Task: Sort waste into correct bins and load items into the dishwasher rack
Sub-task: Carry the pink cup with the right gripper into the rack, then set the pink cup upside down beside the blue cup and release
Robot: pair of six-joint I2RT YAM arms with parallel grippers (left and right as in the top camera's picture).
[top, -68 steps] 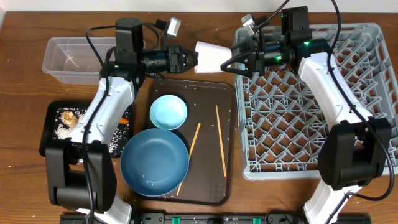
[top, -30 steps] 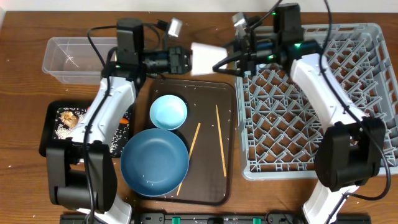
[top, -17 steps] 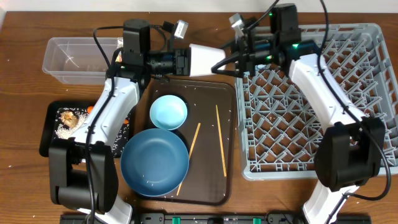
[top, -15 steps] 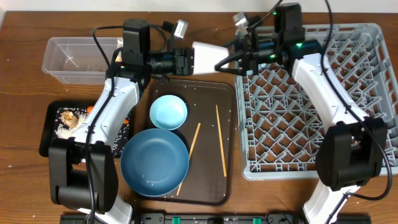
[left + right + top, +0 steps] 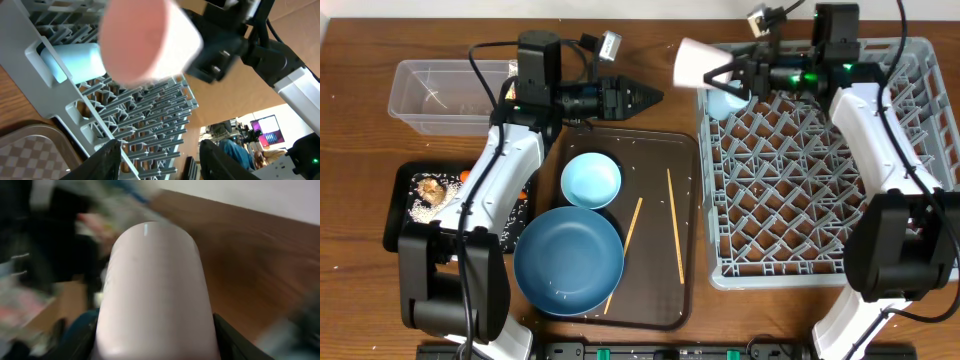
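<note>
Right gripper (image 5: pixel 722 72) clamps pink cup (image 5: pixel 695 62); left gripper (image 5: pixel 650 97) empty.
Cup held sideways at 12 o'clock of the overhead view, over the dishwasher rack's (image 5: pixel 820 240) 11 o'clock corner, right jaws part-open around it. Left jaws part-open on nothing, apart at cup's 8 o'clock. Light-blue cup (image 5: pixel 725 100) lies in that corner.

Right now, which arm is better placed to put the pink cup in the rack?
Right: the right fingers hold the pink cup by the rack's corner; the left fingers hang open and empty.
</note>
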